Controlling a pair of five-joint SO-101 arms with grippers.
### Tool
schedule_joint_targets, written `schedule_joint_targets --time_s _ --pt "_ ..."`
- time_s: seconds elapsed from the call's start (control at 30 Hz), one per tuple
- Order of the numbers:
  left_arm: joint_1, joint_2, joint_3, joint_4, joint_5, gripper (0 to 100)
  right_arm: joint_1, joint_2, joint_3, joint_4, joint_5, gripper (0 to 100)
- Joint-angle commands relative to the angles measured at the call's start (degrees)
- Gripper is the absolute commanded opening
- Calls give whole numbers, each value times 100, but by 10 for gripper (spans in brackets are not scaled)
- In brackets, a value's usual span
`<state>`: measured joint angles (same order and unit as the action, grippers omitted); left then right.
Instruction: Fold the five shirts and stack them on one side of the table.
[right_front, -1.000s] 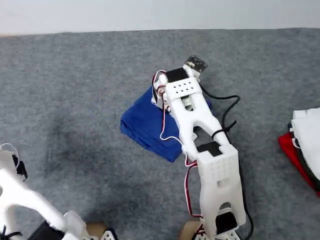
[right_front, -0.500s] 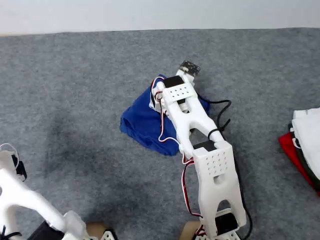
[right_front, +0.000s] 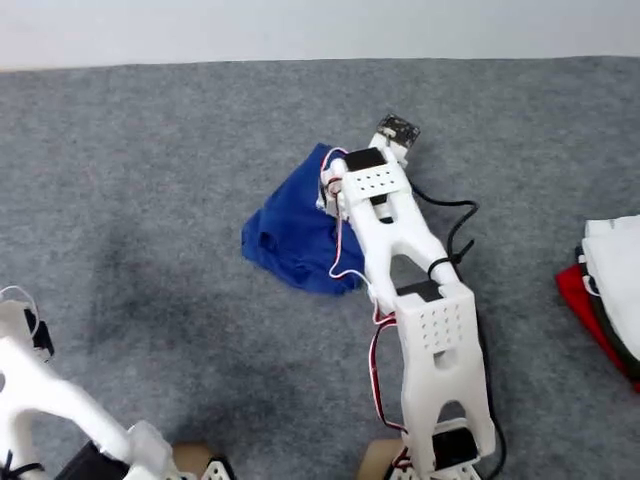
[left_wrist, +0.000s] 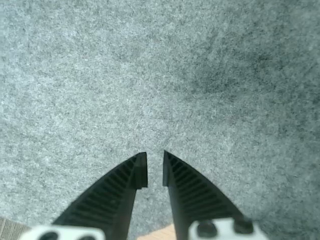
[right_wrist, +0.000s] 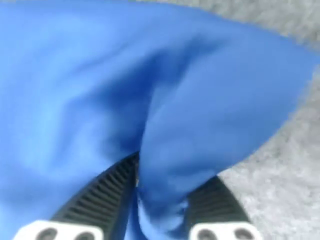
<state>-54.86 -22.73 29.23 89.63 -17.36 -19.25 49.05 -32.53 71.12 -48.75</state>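
The right gripper (right_wrist: 162, 180) is pinched tight on the blue shirt (right_wrist: 100, 75). A fold of the cloth is caught between its two black fingers (right_wrist: 105, 190), and one finger is partly covered by the cloth. In the high view, the gripped part of the blue shirt (right_front: 290, 235) is hidden under the right gripper. The rest of it is left bunched and wrinkled on the grey table cover (right_front: 150, 180).

The white right arm (right_front: 420, 320) is stretched from the gripped part of the blue shirt back to the near edge of the table. A black cable (right_front: 455, 215) is looped beside the arm, on the side away from the blue shirt.

A stack of folded shirts (right_front: 605, 290) is seen well apart from the blue shirt, past the right arm, at the table's edge. A white shirt (right_front: 615, 255) is laid on top, a dark one is tucked under it, and a red one (right_front: 572, 292) is at the bottom.

The left arm (right_front: 45, 390) is kept well apart from the blue shirt, on the side away from the stack. The left gripper (left_wrist: 155, 167) is held over the grey cover. Its fingers are almost pressed together, with only a thin gap between the tips, and nothing is held in them.
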Motion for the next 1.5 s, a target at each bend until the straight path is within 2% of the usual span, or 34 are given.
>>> schedule_joint_targets --time_s 0.0,0.27,0.5,0.8,1.47 --pt "44 -158 -22 -97 18 69 57 -180 -273 -189 229 8" --pt "44 -158 -22 -97 18 69 101 -1297 -273 66 905 8" --pt "44 -176 -22 -97 26 69 66 -2255 -264 75 2198 8" --pt "44 -185 -22 -97 26 69 145 -3213 -264 523 2954 8" --pt "44 -193 -22 -53 35 69 2545 -4242 -264 1059 3068 8"
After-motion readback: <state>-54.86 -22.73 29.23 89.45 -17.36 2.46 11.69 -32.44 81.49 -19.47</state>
